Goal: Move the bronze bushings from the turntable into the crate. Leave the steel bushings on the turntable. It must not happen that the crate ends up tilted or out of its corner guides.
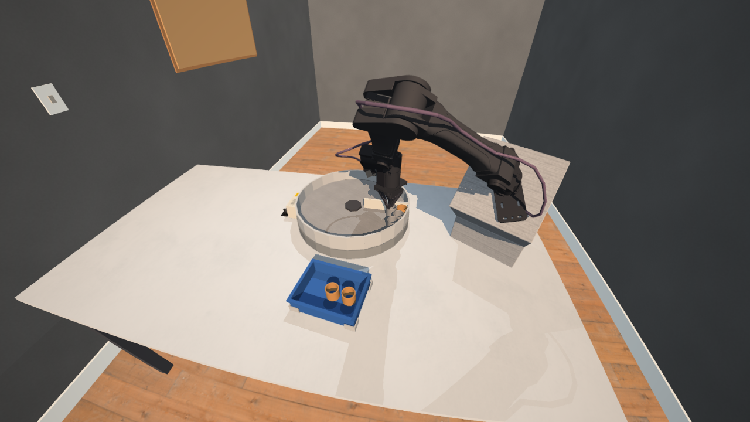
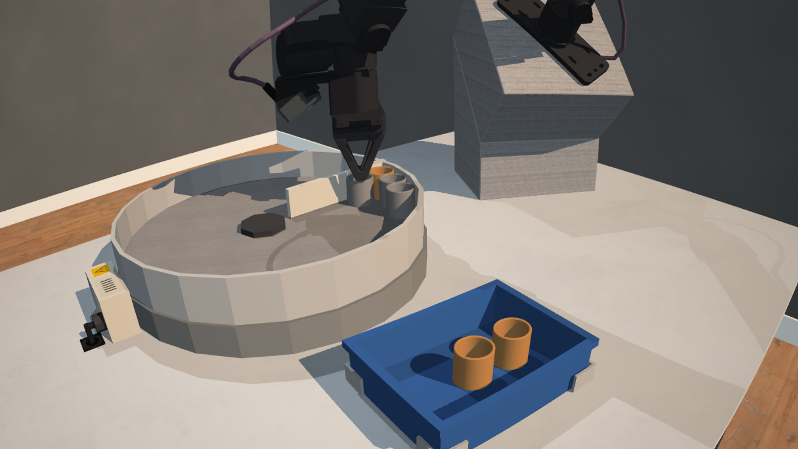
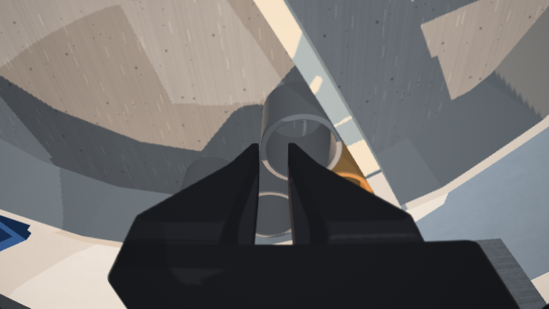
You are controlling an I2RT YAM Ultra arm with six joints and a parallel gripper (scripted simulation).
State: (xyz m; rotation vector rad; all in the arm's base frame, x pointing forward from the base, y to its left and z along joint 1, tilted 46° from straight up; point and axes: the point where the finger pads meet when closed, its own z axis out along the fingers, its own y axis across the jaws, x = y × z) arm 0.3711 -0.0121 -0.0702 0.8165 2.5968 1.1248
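Your arm reaches from its gray pedestal (image 1: 550, 167) at the right down into the turntable (image 1: 314, 235) at frame centre. The gripper (image 1: 388, 203) hangs beside a cream divider (image 1: 371, 203), over what look like grey steel bushings (image 1: 391, 215), with one bronze bushing (image 1: 401, 207) alongside. Below, the blue crate (image 1: 301, 288) holds two bronze bushings (image 1: 340, 291).
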